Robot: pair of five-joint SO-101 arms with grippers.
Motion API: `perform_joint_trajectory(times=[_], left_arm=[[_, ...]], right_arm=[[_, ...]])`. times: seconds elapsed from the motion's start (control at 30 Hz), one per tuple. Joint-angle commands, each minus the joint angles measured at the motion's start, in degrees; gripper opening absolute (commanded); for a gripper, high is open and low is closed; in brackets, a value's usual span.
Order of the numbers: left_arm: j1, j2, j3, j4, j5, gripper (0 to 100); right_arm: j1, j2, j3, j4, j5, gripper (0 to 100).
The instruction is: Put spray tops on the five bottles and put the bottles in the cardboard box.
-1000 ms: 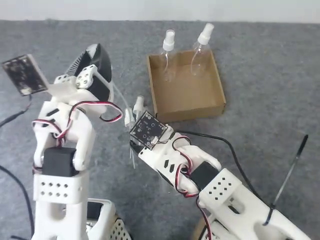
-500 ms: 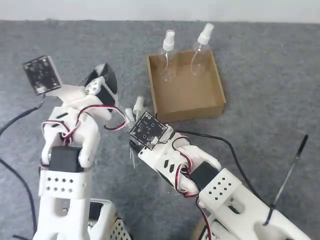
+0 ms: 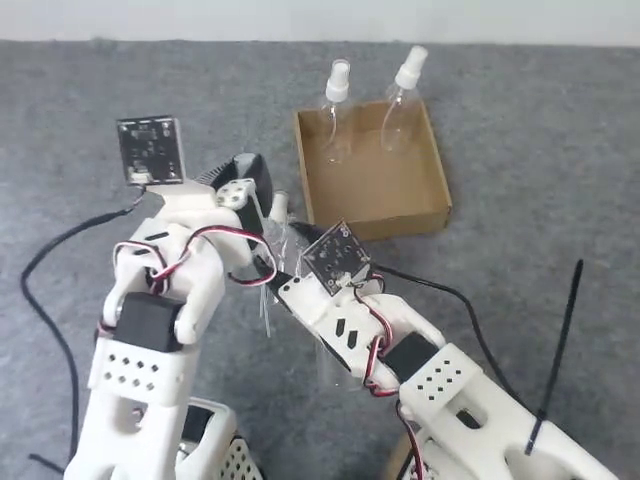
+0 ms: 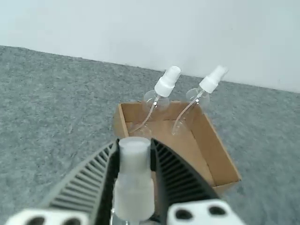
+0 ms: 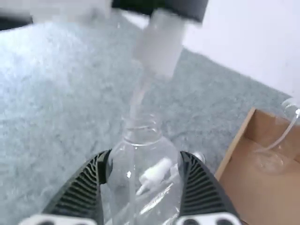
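My left gripper (image 4: 134, 146) is shut on a white spray top (image 4: 134, 166), held upright. My right gripper (image 5: 144, 161) is shut on a clear bottle (image 5: 140, 143) with an open neck. In the right wrist view the spray top (image 5: 161, 42) hangs just above that neck from the left gripper (image 5: 159, 5), its thin tube running down into the bottle. From above, the left gripper (image 3: 253, 185) and right gripper (image 3: 277, 272) meet just left of the cardboard box (image 3: 436, 190). Two capped bottles (image 3: 335, 110) (image 3: 400, 100) lean on the box's back wall.
A loose spray top (image 3: 279, 206) lies on the grey carpet beside the box's left wall. A white perforated robot part sits at the front edge by the left arm's base. Black cables trail on the carpet at both sides.
The left arm swung right and down, carrying the spray top over the bottle in the right gripper. The right arm's wrist shifted slightly to the right.
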Motion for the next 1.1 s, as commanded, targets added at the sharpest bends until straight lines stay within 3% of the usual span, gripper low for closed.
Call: perform_joint_trajectory(times=[0.0, 0.23, 0.43, 0.77, 1.07], left_arm=[[1.1, -0.5, -0.6, 3.3, -0.9, 1], [1.8, -0.5, 0.5, 6.1, -6.9, 1], [5.2, -0.5, 0.7, 7.3, -7.4, 1], [5.5, -0.1, 5.6, 1.3, -9.1, 1], [5.5, -0.5, 5.5, 1.3, -9.9, 10]], right_arm=[[1.4, -1.8, -0.8, -3.0, -0.9, 0.6], [2.9, -1.7, -1.1, -3.2, -1.3, 0.6], [5.2, -1.7, -1.3, -3.2, -6.3, 0.6], [5.4, -2.3, -1.1, -3.3, -6.7, 0.6], [5.4, -2.2, -1.0, -3.3, -6.7, 0.6]])
